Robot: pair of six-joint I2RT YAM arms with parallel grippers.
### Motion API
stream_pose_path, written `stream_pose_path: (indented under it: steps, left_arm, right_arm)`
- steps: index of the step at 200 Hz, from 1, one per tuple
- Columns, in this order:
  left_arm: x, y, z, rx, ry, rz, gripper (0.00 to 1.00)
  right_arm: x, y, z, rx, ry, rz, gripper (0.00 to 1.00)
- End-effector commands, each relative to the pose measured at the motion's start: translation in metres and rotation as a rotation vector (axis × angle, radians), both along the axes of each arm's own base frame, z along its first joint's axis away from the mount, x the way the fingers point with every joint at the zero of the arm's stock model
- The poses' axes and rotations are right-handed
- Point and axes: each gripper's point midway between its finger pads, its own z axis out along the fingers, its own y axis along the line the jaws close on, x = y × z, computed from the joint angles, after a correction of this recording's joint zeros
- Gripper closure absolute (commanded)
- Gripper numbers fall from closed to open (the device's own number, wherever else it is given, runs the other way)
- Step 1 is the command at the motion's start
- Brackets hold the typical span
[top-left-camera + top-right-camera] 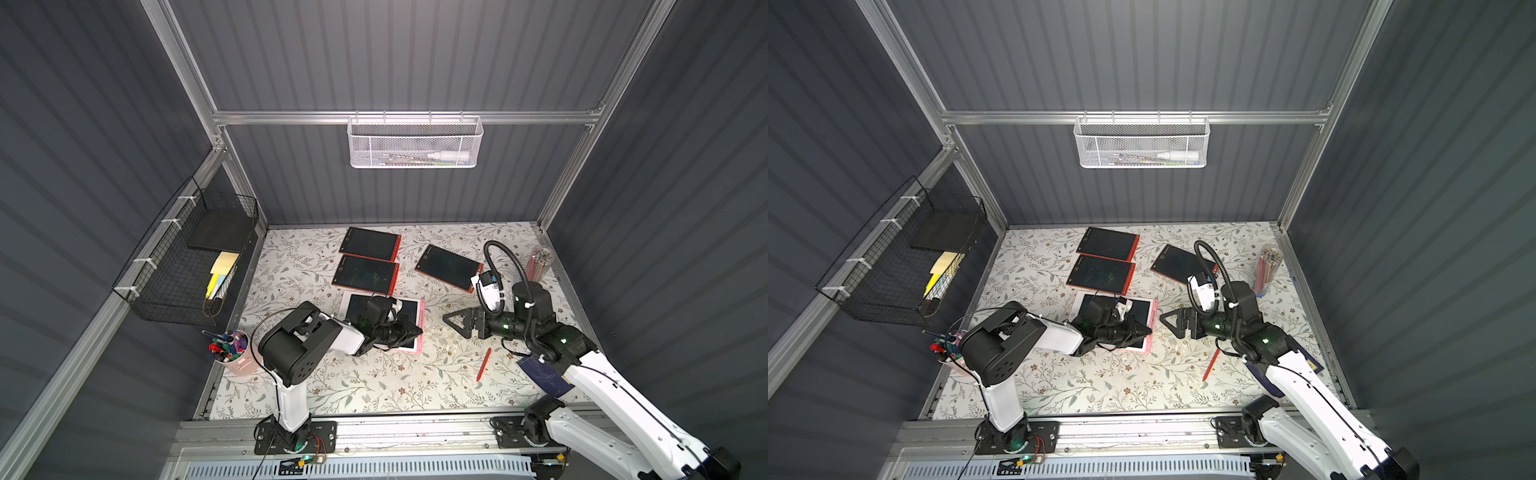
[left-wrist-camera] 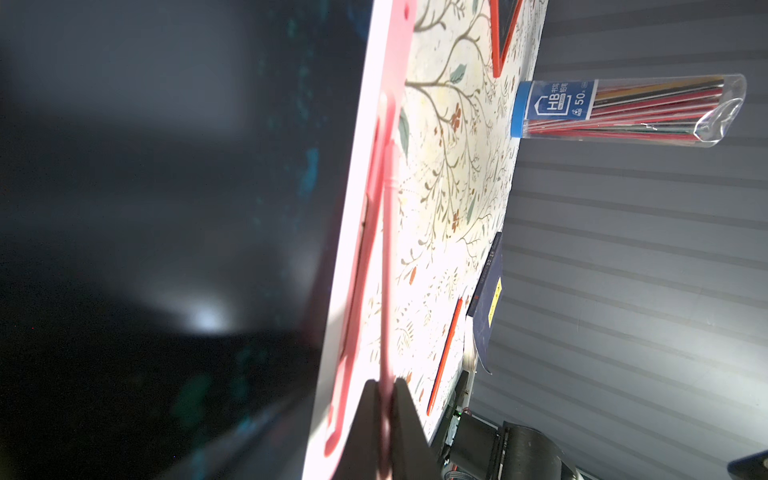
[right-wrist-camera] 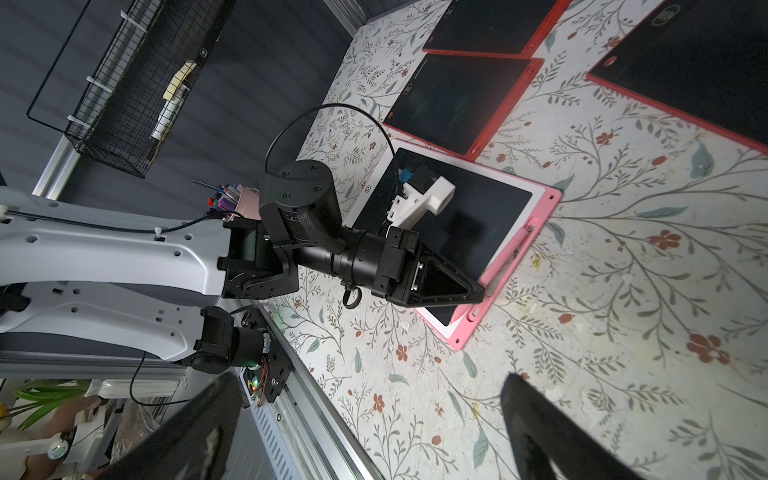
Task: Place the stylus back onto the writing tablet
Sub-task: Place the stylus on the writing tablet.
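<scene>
Clamping pink stylus (image 2: pixel 387 249), left gripper (image 2: pixel 386 386) is holding it lengthwise along pink tablet's (image 3: pixel 548 203) edge, probably unseated; right gripper (image 1: pixel 449 320) is idling agape.

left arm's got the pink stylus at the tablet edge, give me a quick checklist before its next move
1. Grip of left pincer on pink stylus: ok, shut on one end of it.
2. Stylus brought to the pink tablet: ok, it lies along the tablet's pink side.
3. Stylus fully seated in that side: cannot tell; in the left wrist view the held end looks angled off it.
4. Position of right pincer: ok, open, empty, apart from the tablet.
5. Loose red stylus: ok, on the table, apart from the tablet.
</scene>
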Motion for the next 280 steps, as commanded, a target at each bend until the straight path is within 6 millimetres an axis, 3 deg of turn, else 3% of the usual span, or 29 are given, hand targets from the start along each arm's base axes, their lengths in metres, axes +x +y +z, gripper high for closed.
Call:
stream_pose_path:
  steps: [1, 89, 280]
  left_arm:
    - [-0.001, -0.002, -0.007, 0.015, 0.019, -0.002, 0.89]
    - [-0.001, -0.003, -0.009, 0.024, 0.025, -0.009, 0.87]
    - [0.009, 0.007, -0.019, 0.137, -0.027, 0.000, 0.70]
  right_arm:
    - [0.001, -0.001, 0.000, 0.002, -0.016, -0.008, 0.03]
    - [0.001, -0.002, 0.000, 0.003, -0.015, -0.010, 0.03]
    - [0.000, -0.002, -0.002, 0.004, -0.011, -0.011, 0.03]
